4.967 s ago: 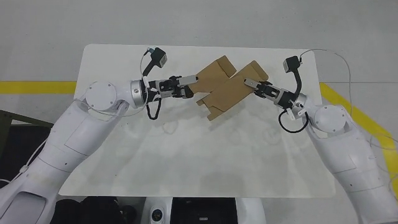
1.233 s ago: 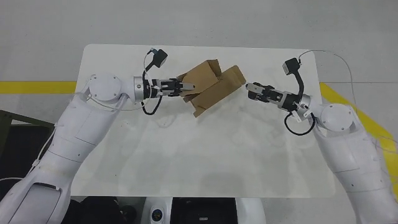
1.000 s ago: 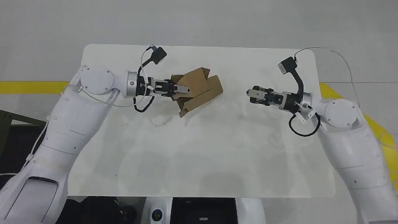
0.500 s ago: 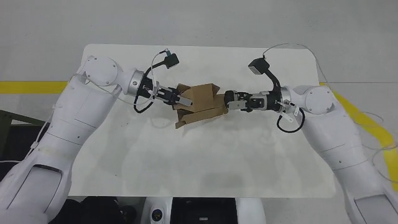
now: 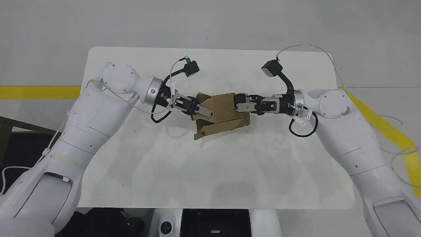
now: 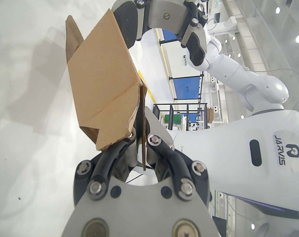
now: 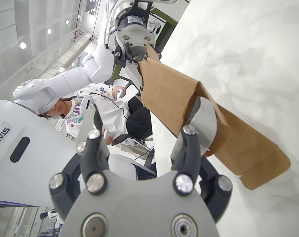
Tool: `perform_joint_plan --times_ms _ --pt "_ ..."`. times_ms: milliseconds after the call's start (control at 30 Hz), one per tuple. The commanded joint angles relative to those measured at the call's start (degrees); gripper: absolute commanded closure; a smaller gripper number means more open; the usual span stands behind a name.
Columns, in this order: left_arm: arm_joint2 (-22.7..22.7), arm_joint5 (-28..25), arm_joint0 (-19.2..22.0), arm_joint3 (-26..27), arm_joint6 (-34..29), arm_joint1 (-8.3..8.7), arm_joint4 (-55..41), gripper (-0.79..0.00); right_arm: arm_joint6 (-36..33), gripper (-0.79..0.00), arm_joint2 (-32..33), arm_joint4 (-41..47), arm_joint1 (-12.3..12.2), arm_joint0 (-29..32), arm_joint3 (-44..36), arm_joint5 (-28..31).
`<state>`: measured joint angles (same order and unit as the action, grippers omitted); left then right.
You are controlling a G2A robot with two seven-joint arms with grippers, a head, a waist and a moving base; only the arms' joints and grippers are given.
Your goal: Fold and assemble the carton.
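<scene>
Partly folded brown carton (image 5: pixel 220 113) at middle of white table (image 5: pixel 131 171), between two grippers. Left gripper (image 6: pixel 137 144) clenched on flap at carton's one end, cardboard edge pinched between pads. Right gripper (image 7: pixel 147 119) at carton's opposite end, spread wide, grasping nothing; one finger (image 7: pixel 203 117) tucked against open end under raised flap, other finger clear of cardboard. Cannot tell whether carton's underside touches table.
</scene>
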<state>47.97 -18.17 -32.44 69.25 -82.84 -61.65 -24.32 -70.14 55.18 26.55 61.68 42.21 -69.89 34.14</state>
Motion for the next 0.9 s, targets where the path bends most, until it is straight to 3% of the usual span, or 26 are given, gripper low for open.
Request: perform_joint_plan --times_ms 0,633,867 --pt "0.1 0.1 -0.2 0.1 0.1 -0.01 -0.1 0.000 -0.1 -0.557 0.0 0.1 -0.1 0.0 0.0 -0.1" --pt "0.9 0.2 -0.7 0.6 0.8 -0.21 -0.1 0.000 0.0 -0.474 -3.2 0.8 0.8 -1.5 3.8 0.0" --pt "0.9 0.1 -1.0 1.2 0.9 -0.37 -0.2 0.000 0.1 -0.382 -4.9 2.1 1.5 -2.3 5.2 0.1"
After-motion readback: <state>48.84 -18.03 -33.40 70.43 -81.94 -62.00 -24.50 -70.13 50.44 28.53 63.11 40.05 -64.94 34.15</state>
